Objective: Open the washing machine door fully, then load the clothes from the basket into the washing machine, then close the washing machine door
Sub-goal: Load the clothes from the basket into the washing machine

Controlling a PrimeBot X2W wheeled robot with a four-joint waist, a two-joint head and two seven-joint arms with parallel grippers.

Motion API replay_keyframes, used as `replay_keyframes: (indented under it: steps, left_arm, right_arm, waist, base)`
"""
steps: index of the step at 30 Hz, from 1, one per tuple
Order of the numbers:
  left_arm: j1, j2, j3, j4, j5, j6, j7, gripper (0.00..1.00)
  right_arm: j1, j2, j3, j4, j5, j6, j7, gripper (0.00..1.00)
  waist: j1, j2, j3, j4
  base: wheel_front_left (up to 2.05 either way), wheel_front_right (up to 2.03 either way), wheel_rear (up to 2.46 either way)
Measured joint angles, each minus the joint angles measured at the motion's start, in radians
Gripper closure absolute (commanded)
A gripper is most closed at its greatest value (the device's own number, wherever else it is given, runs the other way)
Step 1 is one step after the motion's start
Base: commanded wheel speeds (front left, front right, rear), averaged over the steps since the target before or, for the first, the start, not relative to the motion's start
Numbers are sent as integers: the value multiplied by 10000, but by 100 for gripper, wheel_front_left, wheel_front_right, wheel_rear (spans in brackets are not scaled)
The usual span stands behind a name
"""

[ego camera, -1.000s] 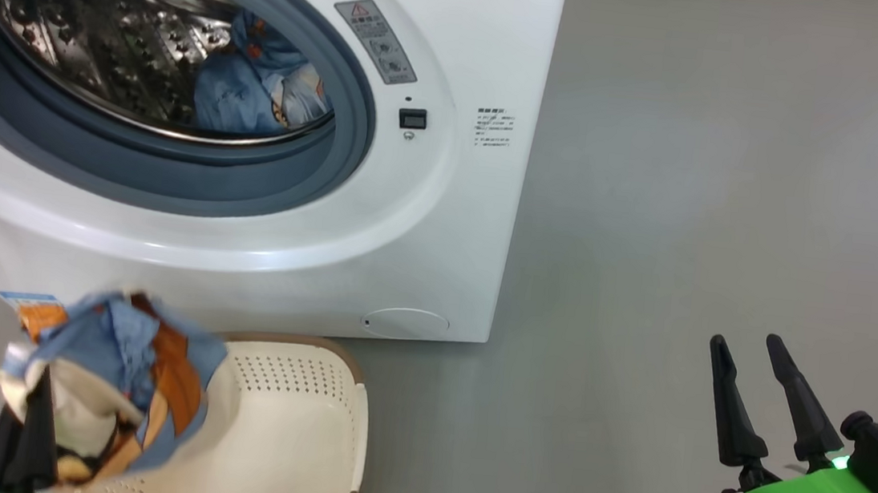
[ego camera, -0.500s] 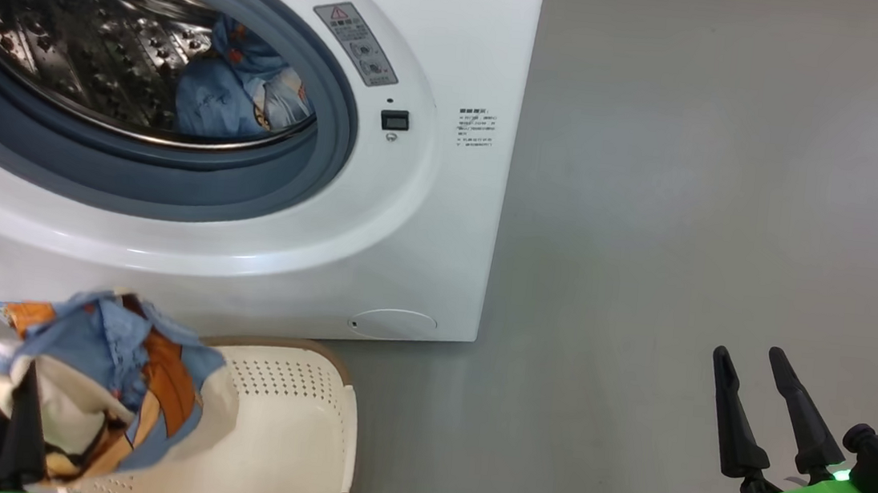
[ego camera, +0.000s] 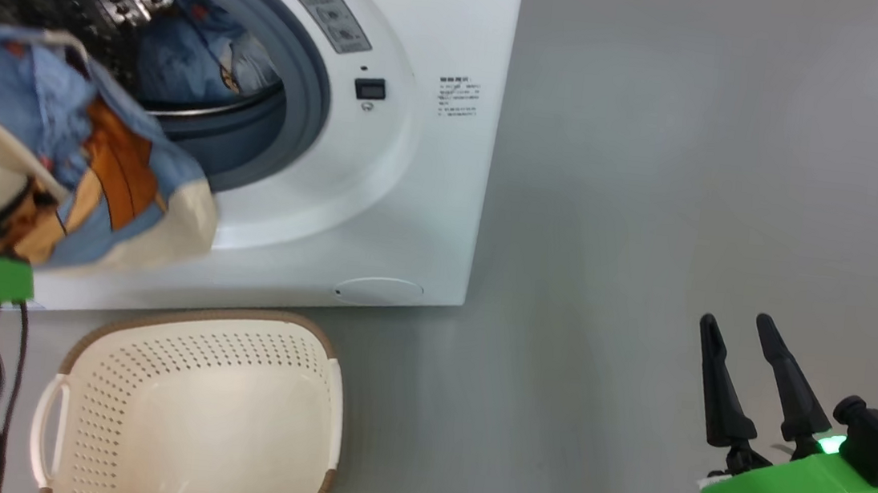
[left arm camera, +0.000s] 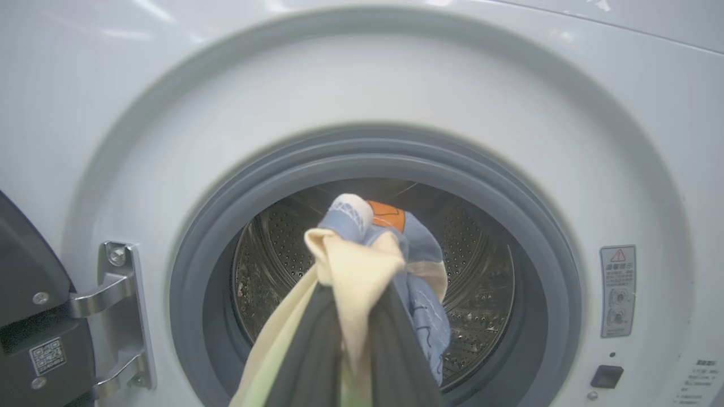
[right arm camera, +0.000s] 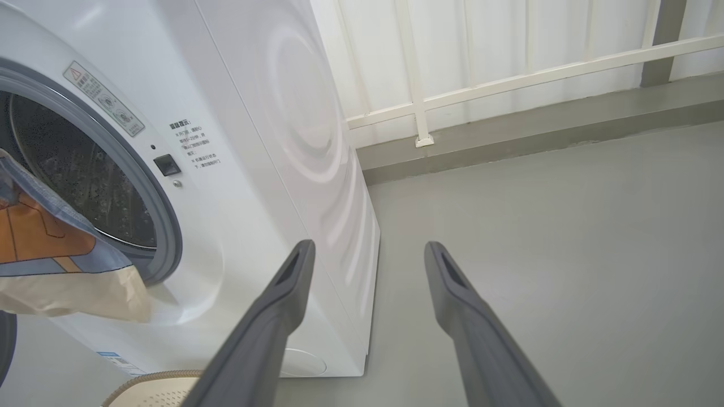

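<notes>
The washing machine (ego camera: 412,195) stands with its drum wide open, and the black washing machine door (left arm camera: 25,294) is swung out on its steel hinge at the left. My left gripper (left arm camera: 357,297) is shut on a bundle of the clothes (ego camera: 69,154), light blue, orange and cream cloth, held up in front of the drum mouth (left arm camera: 481,282). Another blue garment (ego camera: 199,62) lies inside the drum. Below on the floor, the cream basket (ego camera: 197,336) has nothing in it. My right gripper (ego camera: 738,324) is open, low at the right, holding nothing.
Bare grey floor (ego camera: 695,182) stretches to the right of the machine. A white railing (right arm camera: 509,73) above a low kerb runs behind it. The grey rubber gasket (left arm camera: 373,158) rings the drum mouth.
My left gripper has lifted the bundle from just above the basket up to the drum opening. The head view has shifted, and the basket now shows bare inside. The right gripper has hardly moved.
</notes>
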Motion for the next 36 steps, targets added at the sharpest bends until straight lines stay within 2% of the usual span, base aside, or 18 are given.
replay_keyframes:
  steps: [13,21,30,36]
  left_arm:
    - [-3534,527,-153,4615,303,0,0,100]
    - [-5187,600,-433,6544,349,0,0,100]
    - [-6777,1158,-1177,8558,334,0,0,100]
    - [-7836,1599,-2050,9910,115,0,148,100]
  right_arm:
    - [-808,316,178,-155,-29,0,2,0]
    - [-1198,477,270,-297,-104,0,2,0]
    - [-1878,560,742,-376,-107,0,2,0]
    - [-2036,644,972,-412,-125,0,2,0]
  waist:
    - [0,0,1255,-661]
    - [0,0,2043,-1065]
    - [0,0,2899,-1438]
    - [0,0,3351,-1780]
  base:
    - [0,0,0]
    - [0,0,0]
    - [0,0,0]
    - [0,0,0]
